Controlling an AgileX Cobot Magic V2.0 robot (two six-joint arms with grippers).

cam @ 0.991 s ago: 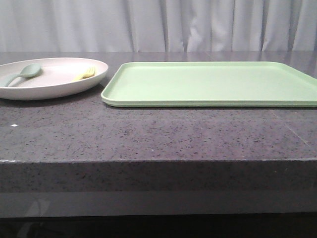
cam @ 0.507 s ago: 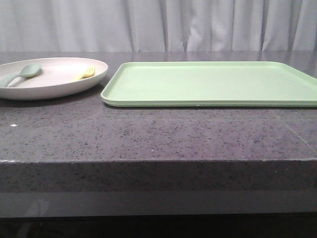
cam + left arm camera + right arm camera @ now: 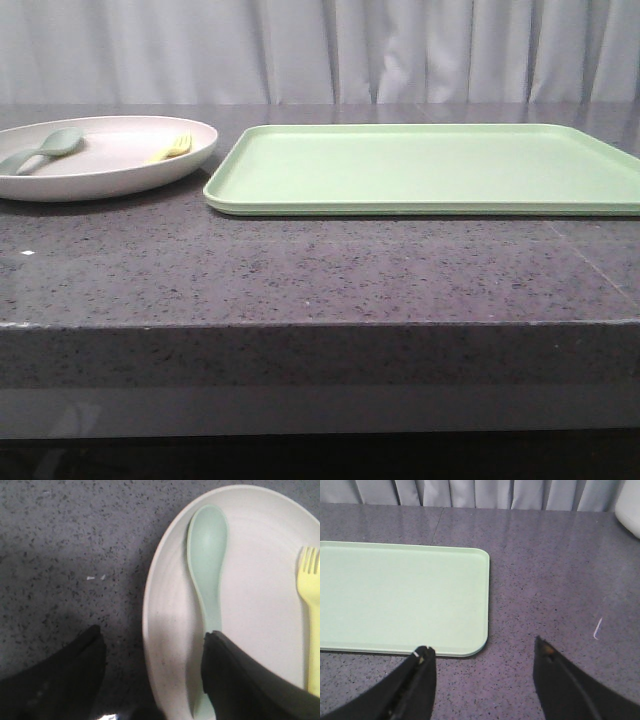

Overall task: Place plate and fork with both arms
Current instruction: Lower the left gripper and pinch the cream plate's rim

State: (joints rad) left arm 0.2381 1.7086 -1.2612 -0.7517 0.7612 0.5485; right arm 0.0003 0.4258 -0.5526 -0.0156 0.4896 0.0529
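The left jaws (image 3: 152,667) stand wide apart and hold nothing: one finger hangs over the bare counter (image 3: 60,555), the other over the plate (image 3: 260,595), so the plate's rim lies in the gap between them. The handle of the pale green spoon (image 3: 207,565) runs under the tip of that second finger; I cannot tell whether they touch. The right jaws (image 3: 482,672) are also spread wide and empty, poised over the counter just beside a rounded corner of the light-green tray (image 3: 395,595), with one fingertip over the tray's edge.

In the front view the plate sits on the counter at about 10 o'clock from the frame's middle, just beside the tray's short end, a narrow gap between them. The yellow fork (image 3: 172,148) lies inside the plate at its 3 o'clock side, tines toward the curtain (image 3: 320,50); the spoon rests at its 9 o'clock side. The tray stretches off toward 3 o'clock.
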